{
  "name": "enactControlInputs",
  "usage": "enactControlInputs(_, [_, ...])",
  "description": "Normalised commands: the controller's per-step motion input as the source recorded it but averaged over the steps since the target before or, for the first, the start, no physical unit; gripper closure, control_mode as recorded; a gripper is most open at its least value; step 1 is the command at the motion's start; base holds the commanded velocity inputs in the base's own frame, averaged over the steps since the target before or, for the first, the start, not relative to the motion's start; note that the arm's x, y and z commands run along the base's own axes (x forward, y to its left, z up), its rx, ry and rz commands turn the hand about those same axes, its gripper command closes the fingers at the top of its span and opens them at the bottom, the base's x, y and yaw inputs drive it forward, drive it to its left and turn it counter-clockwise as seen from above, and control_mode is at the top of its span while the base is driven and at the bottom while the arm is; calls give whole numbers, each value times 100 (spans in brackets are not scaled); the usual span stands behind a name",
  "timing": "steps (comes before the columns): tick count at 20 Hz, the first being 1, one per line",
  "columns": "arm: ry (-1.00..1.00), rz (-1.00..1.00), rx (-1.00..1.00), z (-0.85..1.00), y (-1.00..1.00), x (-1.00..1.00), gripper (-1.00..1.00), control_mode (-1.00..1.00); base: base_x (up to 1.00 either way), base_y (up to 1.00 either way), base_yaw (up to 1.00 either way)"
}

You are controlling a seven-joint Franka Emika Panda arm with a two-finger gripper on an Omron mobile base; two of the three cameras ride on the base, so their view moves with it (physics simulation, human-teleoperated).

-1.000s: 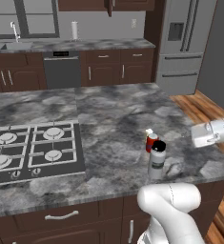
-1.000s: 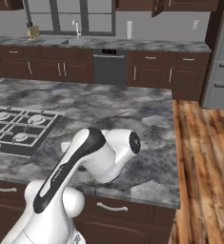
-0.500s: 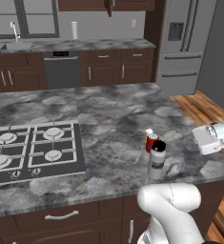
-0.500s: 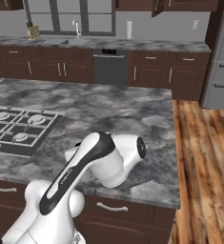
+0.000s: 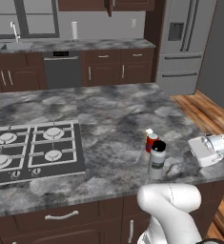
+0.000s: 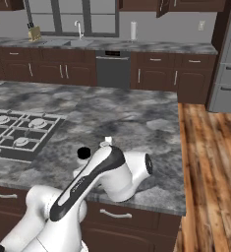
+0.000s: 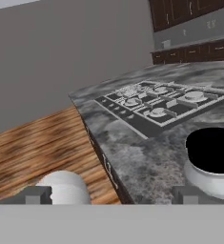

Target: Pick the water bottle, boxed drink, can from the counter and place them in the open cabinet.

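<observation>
Three drinks cluster near the worktop (image 5: 108,114) edge: water bottle (image 5: 157,159) in front, can (image 5: 151,142) and boxed drink (image 5: 148,133) behind; the claw (image 5: 198,151), spread wide, hangs beside them for a sideways grasp.

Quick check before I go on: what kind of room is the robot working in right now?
A home kitchen, rendered: a marbled island counter with a gas cooktop set in, a steel refrigerator, and a sink on the far counter.
</observation>
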Motion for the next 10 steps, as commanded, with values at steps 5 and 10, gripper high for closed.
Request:
enactControlInputs(5, [0,4,0,-53,0,0,-100,-100,0,0,0])
enactControlInputs(10, [0,3,0,-22,-3,0,-100,-100,0,0,0])
